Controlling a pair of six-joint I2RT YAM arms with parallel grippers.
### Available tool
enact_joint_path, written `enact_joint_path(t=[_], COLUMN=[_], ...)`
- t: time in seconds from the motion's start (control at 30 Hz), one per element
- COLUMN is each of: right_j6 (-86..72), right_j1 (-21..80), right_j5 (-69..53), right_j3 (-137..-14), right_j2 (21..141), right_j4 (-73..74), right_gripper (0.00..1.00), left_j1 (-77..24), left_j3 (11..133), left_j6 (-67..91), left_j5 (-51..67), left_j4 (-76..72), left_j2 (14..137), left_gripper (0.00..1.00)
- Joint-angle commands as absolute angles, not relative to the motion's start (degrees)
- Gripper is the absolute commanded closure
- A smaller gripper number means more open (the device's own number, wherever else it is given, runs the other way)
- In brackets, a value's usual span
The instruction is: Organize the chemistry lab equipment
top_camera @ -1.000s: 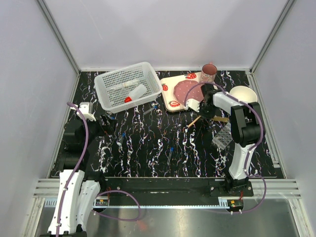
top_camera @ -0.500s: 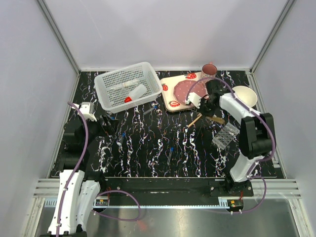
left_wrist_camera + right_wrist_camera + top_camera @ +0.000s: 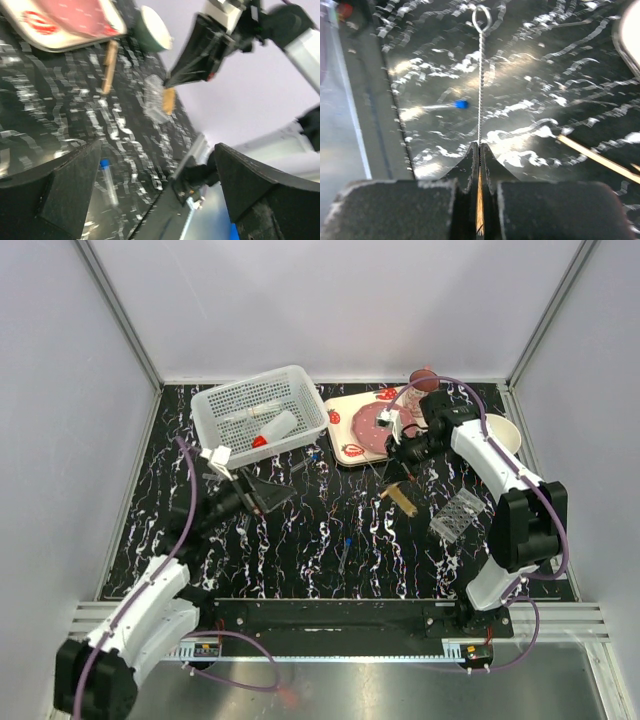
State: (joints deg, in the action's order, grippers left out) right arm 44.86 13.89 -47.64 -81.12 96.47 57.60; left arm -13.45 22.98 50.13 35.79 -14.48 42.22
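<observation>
My right end effector [image 3: 480,146] is pressed together on the wire-handled tool [image 3: 480,75]. Its twisted wire and loop point out over the tabletop [image 3: 300,560], toward 2 o'clock from the middle. The clear grid tube rack [image 3: 455,515] sits at the tool's 4 o'clock. 1 blue-capped vial [image 3: 461,104] lies just beside the wire. My left end effector [image 3: 262,495] is spread wide and holds nothing, at 9 o'clock.

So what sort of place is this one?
Likely a staged robot test cell, not a working lab: plain framed walls around a black marbled table, with a tube rack lying near a strawberry tray.
</observation>
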Motion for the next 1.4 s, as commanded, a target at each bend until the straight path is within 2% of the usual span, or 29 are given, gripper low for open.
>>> enact_joint_path(t=[0.0, 0.13, 0.37, 0.5, 0.7, 0.83, 0.93, 0.97, 1.07, 1.1, 1.17, 1.27, 1.3, 1.37], right_j6=[38.77, 37.97, 35.6, 34.98, 34.54, 34.45, 34.45, 34.45, 34.28, 34.19, 34.1, 33.84, 33.84, 33.92], right_j1=[14.5, 14.5, 14.41, 14.5, 14.5, 14.5, 14.41, 14.5, 14.41, 14.59, 14.5, 14.5, 14.5, 14.5], right_j5=[-63.71, -68.28, -71.19, -71.8, -72.95, -73.21, -73.3, -73.3, -73.04, -72.86, -72.34, -70.93, -70.32, -68.47], right_j3=[-82.44, -79.38, -75.85, -74.88, -73.74, -73.83, -73.65, -73.57, -73.48, -73.39, -73.3, -73.3, -73.3, -73.39], right_j2=[96.77, 96.51, 94.75, 93.87, 93.16, 92.9, 92.81, 92.9, 92.81, 92.73, 92.46, 91.94, 91.76, 90.79], right_j4=[61.96, 61.09, 57.57, 56.26, 55.37, 55.2, 55.2, 55.2, 54.84, 54.84, 54.67, 54.23, 54.05, 54.05], right_gripper=[0.99, 0.99, 0.98, 0.98, 0.98, 0.98, 0.98, 0.98, 0.98, 0.98, 0.97, 0.86, 0.74, 0.6], left_j1=[-26.06, -32.42, -40.07, -42.71, -45.17, -47.1, -48.78, -48.95, -49.13, -49.13, -49.13, -48.96, -48.61, -47.73], left_j3=[23.9, 26.44, 35.5, 40.68, 47.19, 51.4, 53.69, 53.88, 53.88, 53.88, 53.35, 52.12, 51.86, 51.24], left_j6=[58.1, 58.01, 54.85, 51.07, 48.52, 45.8, 43.16, 43.07, 42.98, 42.8, 42.8, 42.8, 42.54, 42.36], left_j5=[25.07, 18.21, 14.33, 12.05, 9.05, 6.34, 4.23, 4.13, 4.22, 4.22, 4.31, 3.61, 3.52, 3.43], left_j4=[-35.06, -42.69, -45.27, -41.84, -34.9, -29.38, -25.94, -25.75, -25.93, -25.93, -26.1, -26.19, -25.84, -24.35], left_j2=[46.13, 54.21, 69.94, 75.31, 81.38, 83.49, 84.02, 84.2, 83.94, 83.94, 83.06, 81.22, 80.6, 78.41], left_gripper=[0.04, 0.12, 0.27, 0.39, 0.48, 0.59, 0.7, 0.79, 0.92, 1.0, 1.0, 1.0, 1.0, 1.0])
